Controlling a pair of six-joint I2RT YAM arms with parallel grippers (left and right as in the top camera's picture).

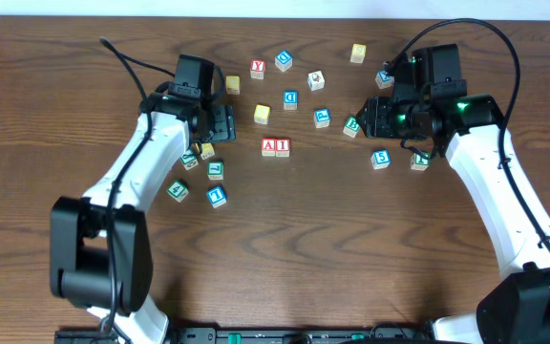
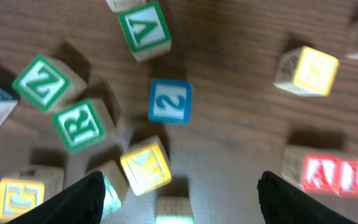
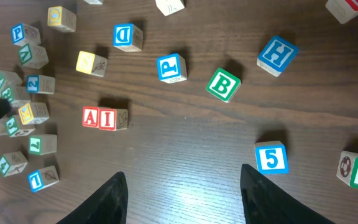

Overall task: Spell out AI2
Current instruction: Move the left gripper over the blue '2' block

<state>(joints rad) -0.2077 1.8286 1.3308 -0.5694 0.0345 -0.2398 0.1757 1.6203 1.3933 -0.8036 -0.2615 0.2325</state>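
Observation:
The red A cube (image 1: 269, 146) and red I cube (image 1: 283, 146) sit side by side, touching, at the table's middle. They also show in the right wrist view as A cube (image 3: 91, 117) and I cube (image 3: 107, 119). The blue 2 cube (image 2: 169, 101) lies flat among other cubes left of them, and the right wrist view shows this 2 cube (image 3: 33, 83) too. My left gripper (image 2: 176, 202) hovers open just short of it, holding nothing, with one pale cube low between its fingers (image 2: 86, 199). My right gripper (image 3: 182, 199) stands open over bare wood.
A cluster around the 2 holds green N (image 2: 43, 82), R (image 2: 79, 124), V (image 2: 145, 31) and yellow K (image 2: 146, 165). Elsewhere lie a red Y (image 1: 258, 68), blue 1 (image 1: 218, 196), blue 5 (image 3: 271, 158), green B (image 3: 222, 85) and blue H (image 3: 276, 55).

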